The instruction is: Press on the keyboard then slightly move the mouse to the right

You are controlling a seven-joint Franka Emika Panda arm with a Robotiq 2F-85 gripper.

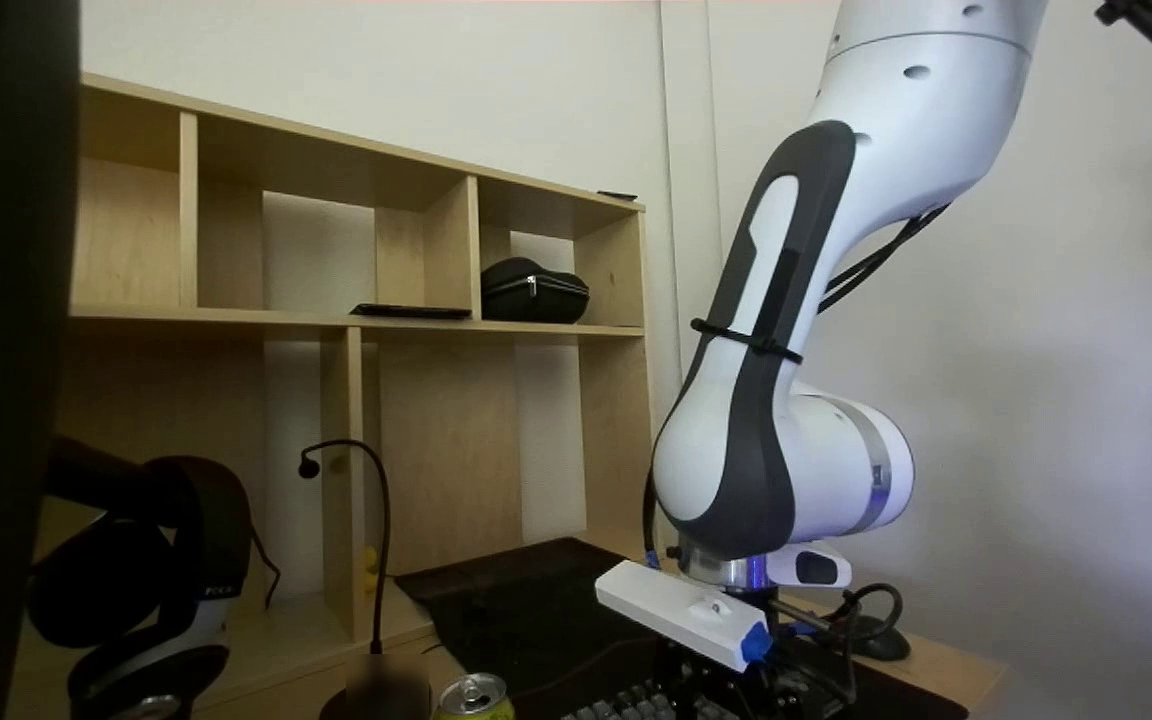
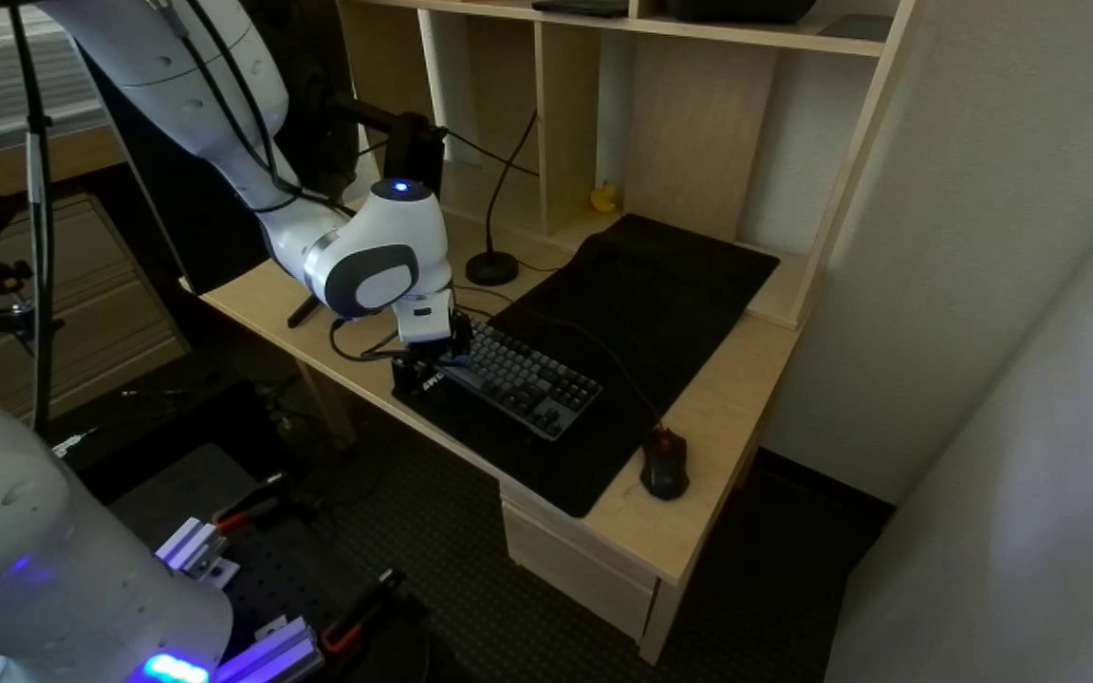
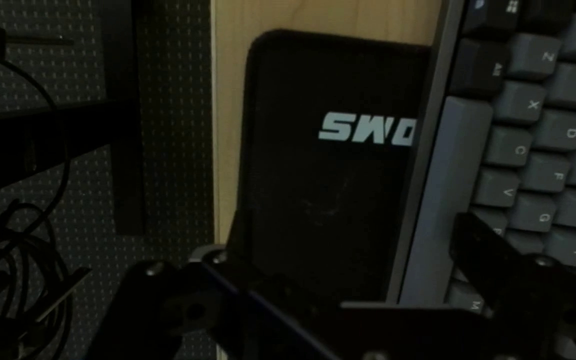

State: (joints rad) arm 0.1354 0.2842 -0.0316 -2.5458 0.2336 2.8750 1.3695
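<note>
The keyboard (image 2: 529,378) lies on the dark desk mat, with grey and black keys. In the wrist view its keys (image 3: 510,145) fill the right side, and only its far part shows in an exterior view (image 1: 626,706). My gripper (image 3: 352,232) is open and empty. One finger is over the space bar and the letter keys beside it, the other over the mat's front edge; I cannot tell whether a finger touches the keys. In an exterior view the gripper (image 2: 431,368) is at the keyboard's left end. The mouse (image 2: 665,465) sits on bare wood right of the mat, far from the gripper; it also shows partly behind cables (image 1: 884,644).
The black desk mat (image 2: 660,285) covers much of the desk. A lamp (image 2: 491,267) with a thin neck and a yellow can (image 1: 476,700) stand near the keyboard. A wooden shelf (image 2: 698,142) rises behind. The mouse cable crosses the mat.
</note>
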